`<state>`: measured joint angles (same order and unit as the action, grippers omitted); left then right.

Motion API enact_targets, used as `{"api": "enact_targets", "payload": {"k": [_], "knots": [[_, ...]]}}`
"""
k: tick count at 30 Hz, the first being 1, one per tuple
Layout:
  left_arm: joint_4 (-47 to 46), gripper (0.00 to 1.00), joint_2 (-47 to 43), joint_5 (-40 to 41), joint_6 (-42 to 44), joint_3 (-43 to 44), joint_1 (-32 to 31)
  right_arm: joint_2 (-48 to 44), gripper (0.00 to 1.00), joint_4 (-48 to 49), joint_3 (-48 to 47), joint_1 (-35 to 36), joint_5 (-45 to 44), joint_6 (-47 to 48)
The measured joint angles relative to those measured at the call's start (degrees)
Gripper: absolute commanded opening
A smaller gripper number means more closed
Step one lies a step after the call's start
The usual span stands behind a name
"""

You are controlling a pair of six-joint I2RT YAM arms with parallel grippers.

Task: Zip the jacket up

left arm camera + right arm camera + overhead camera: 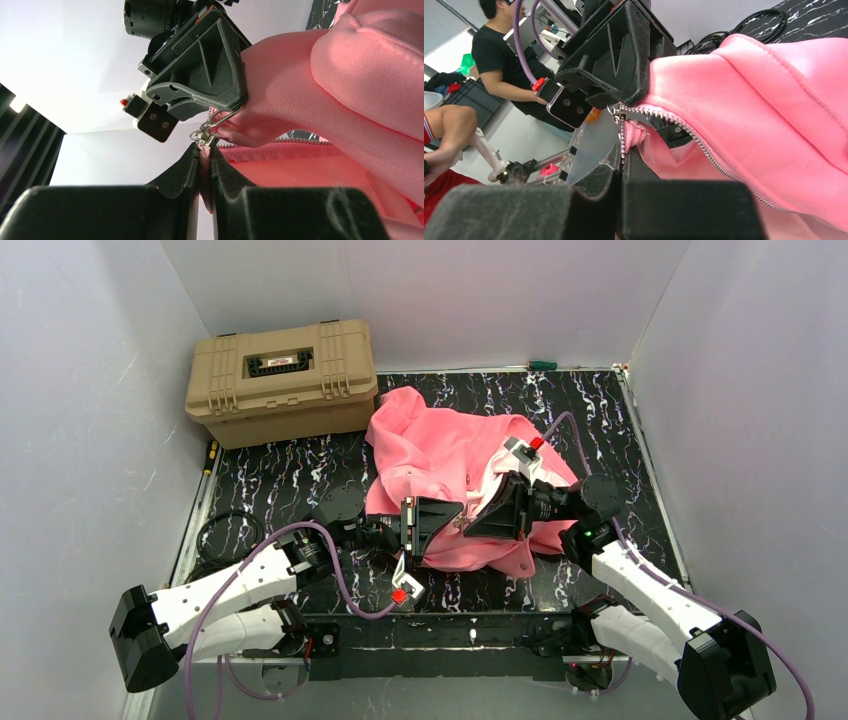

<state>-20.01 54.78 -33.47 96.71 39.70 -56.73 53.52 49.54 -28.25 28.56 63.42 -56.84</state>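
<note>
The jacket (440,445), soft, light and limp, lies bunched right of the counter (280,480) middle; the left end effector (204,154) and the right end effector (623,156) are closed narrow on its zipper edge; the best hold is probably the small metal slider (202,136).

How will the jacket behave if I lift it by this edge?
Probably floppy: the jacket lies crumpled in soft folds, so it should drape and sag from the left tool. Likely light for its size, being soft fabric. The zipper edge may buckle rather than stay straight, since it curves here.
</note>
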Motion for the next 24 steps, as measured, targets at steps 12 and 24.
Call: {"api": "enact_targets", "payload": {"k": [12,24], "knots": [[1.0,0.22,0.0,-0.4,-1.3,0.0,0.0,-0.6,0.04,-11.1,-1.6,-1.2,-1.4,4.6],[0.5,0.27,-0.2,0.1,-1.3,-1.0,0.0,-0.6,0.01,-13.5,-1.7,-1.2,-1.5,5.4]]}}
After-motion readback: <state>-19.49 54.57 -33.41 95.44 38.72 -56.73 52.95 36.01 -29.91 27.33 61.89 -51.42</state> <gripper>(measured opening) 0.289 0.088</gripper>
